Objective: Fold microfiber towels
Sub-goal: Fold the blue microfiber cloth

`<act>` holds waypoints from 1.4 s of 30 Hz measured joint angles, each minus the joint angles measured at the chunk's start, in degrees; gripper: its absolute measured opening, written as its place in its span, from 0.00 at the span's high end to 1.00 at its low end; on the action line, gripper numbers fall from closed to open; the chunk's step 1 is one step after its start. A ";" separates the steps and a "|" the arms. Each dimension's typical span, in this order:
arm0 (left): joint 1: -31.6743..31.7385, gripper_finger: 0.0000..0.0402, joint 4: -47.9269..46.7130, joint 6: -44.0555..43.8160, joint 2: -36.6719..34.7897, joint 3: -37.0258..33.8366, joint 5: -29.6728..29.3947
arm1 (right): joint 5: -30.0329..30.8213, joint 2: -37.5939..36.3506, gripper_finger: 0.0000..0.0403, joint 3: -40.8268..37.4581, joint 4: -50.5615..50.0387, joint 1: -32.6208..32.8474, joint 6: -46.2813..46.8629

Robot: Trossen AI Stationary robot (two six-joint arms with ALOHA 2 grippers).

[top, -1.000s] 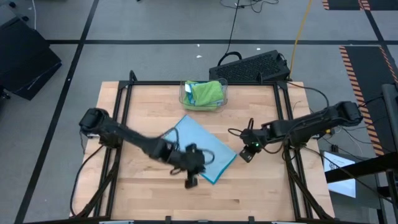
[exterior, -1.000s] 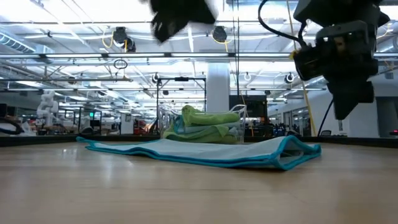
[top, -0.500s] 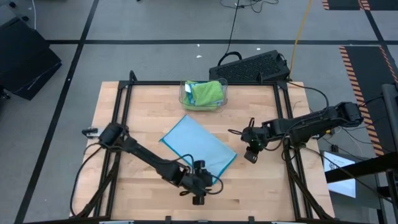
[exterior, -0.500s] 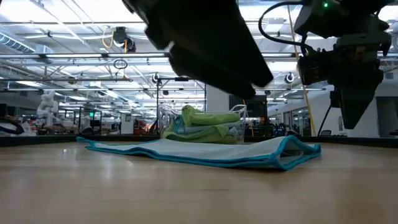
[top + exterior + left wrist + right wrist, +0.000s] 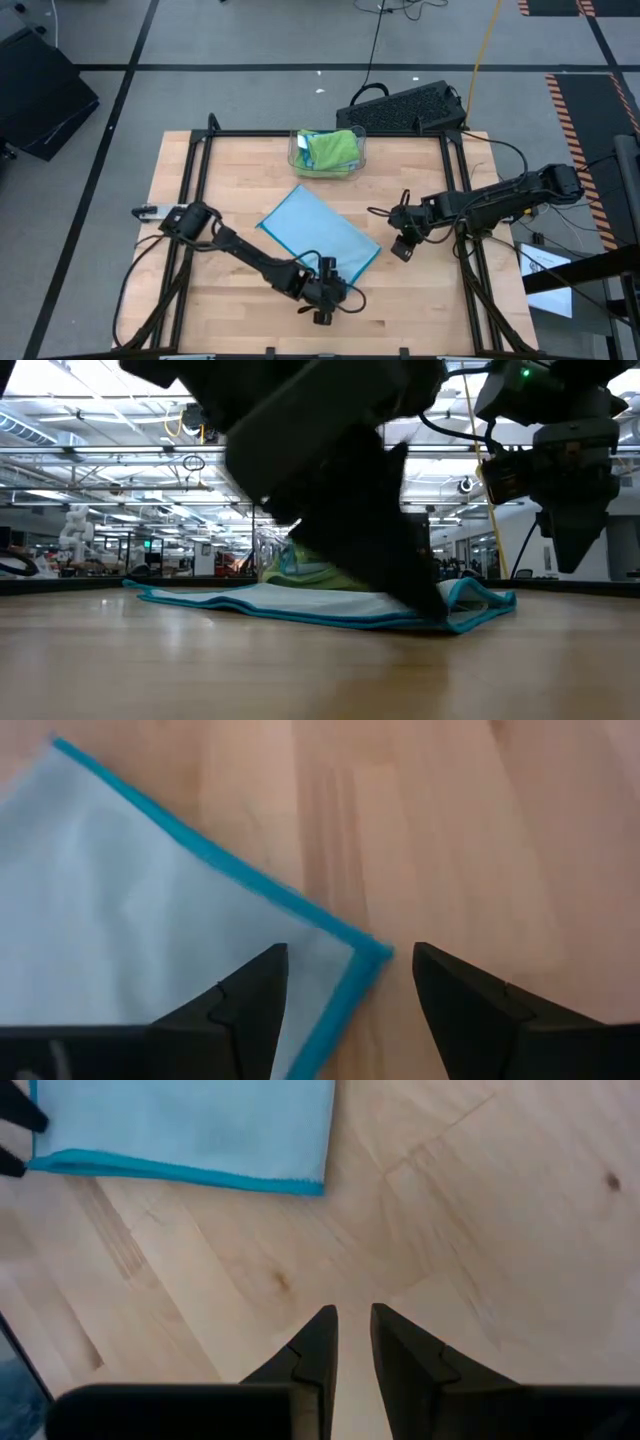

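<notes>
One blue towel [image 5: 320, 234] lies flat beside one bin [image 5: 328, 152].

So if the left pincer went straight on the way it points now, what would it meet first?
Probably the light blue towel: its near corner lies right between the open fingers of the left pincer, with the bare wooden table beyond. Height above the cloth is unclear.

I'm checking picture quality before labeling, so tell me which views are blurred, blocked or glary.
Low view: the left arm fills the middle as a dark blurred mass, hiding part of the blue towel and the clear bin; ceiling lights glare bright. Left wrist view: soft focus on the towel's corner between open fingers. High and right wrist views: evenly lit, sharp.
</notes>
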 joint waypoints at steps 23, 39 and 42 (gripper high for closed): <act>0.25 0.96 3.41 3.46 4.04 0.24 2.62 | 1.63 0.02 0.85 0.00 6.45 0.00 -0.98; 0.29 0.99 3.81 -6.64 3.04 -0.07 3.32 | -2.30 0.04 0.79 -3.48 17.94 4.85 -35.67; -0.03 0.99 3.88 -8.90 3.02 -0.07 3.21 | -1.05 0.02 0.71 -5.89 24.07 7.42 -41.28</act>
